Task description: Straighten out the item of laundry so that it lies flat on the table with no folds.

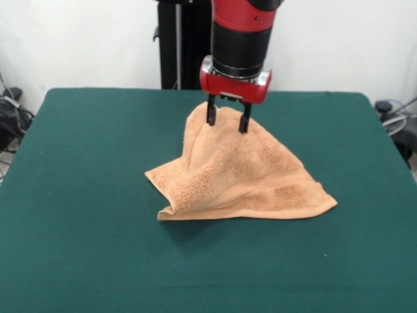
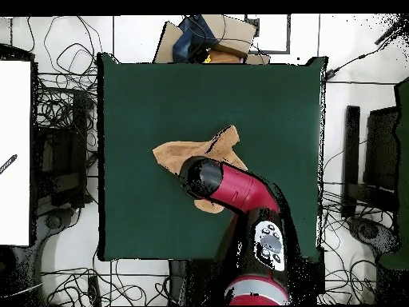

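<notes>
The light orange-tan towel [image 1: 247, 176] sits near the middle of the dark green table [image 1: 85, 195]. It lies loosely crumpled, with its lower edges and corners resting on the cloth and a fold along its front left. My gripper [image 1: 227, 117] points straight down above the towel, and its two black fingers are open. In the overhead view the red and black arm [image 2: 232, 188] covers the gripper and much of the towel [image 2: 188, 149]. Only the towel's outer parts show on the table [image 2: 144, 96].
The black pedestal [image 1: 179, 45] stands behind the table's far edge. Cables lie off the table at the left [image 1: 13, 111] and right [image 1: 397, 117]. In the overhead view, a cardboard box with items [image 2: 212, 36] sits beyond the far edge, and a white panel [image 2: 16, 152] stands at the left.
</notes>
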Tool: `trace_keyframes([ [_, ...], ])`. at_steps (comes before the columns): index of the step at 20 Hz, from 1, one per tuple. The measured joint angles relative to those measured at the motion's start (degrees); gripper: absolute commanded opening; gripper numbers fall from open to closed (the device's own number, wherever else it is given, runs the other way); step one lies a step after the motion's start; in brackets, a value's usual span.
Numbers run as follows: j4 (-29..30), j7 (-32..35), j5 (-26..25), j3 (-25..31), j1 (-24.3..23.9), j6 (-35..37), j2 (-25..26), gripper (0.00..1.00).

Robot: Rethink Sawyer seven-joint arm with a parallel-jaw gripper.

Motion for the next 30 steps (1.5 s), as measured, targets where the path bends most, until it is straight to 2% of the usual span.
trace_keyframes([
  [14,-0.32,0.0,-0.01,0.01,0.8,0.01,0.43,1.0],
  [30,-0.3,0.0,-0.02,-0.01,1.48,0.04,-5.16,1.0],
])
